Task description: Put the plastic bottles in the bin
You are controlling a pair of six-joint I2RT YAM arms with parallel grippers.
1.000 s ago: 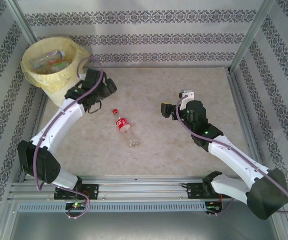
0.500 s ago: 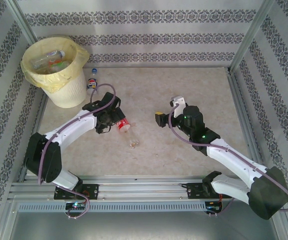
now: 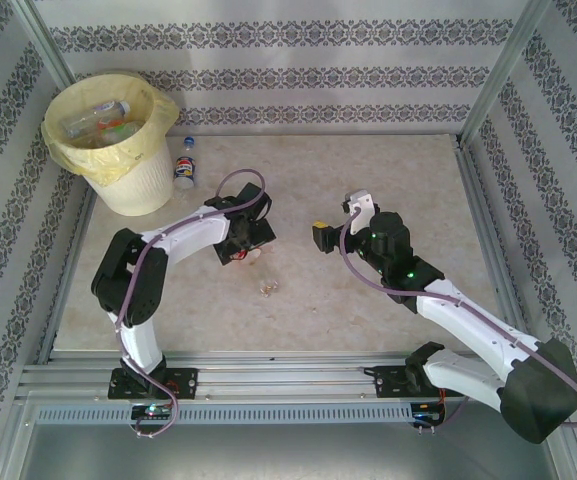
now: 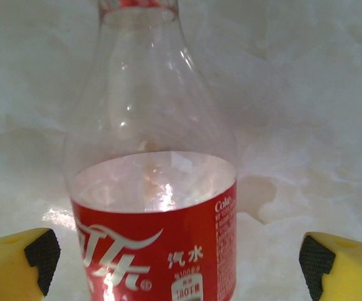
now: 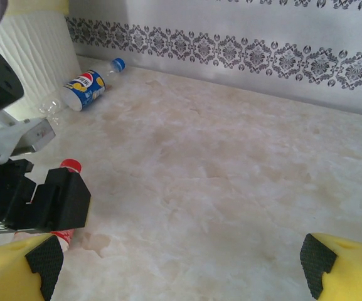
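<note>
A clear plastic bottle with a red label [image 4: 155, 251] lies on the marble table, neck pointing away. My left gripper [image 4: 177, 266] is open and straddles it, with a gap between the label and each yellow fingertip [image 4: 17, 263]. From above, the left gripper [image 3: 246, 240] covers the bottle's upper half, and its clear base [image 3: 265, 286] sticks out below. A second bottle with a blue label [image 3: 184, 169] lies against the bin [image 3: 133, 185], a white ribbed bucket with a yellow liner and several bottles inside. My right gripper [image 3: 336, 222] hovers open over bare table, right of the left one.
In the right wrist view the blue-labelled bottle [image 5: 90, 88] rests by the bin's wall [image 5: 27, 56], and the red cap [image 5: 71, 166] peeks from behind the left gripper's black body [image 5: 46, 200]. Patterned walls and metal posts fence the table.
My left arm swung from beside the bin down and right onto the red-labelled bottle, uncovering the blue-labelled bottle. The right gripper shifted slightly left and closer to the centre.
</note>
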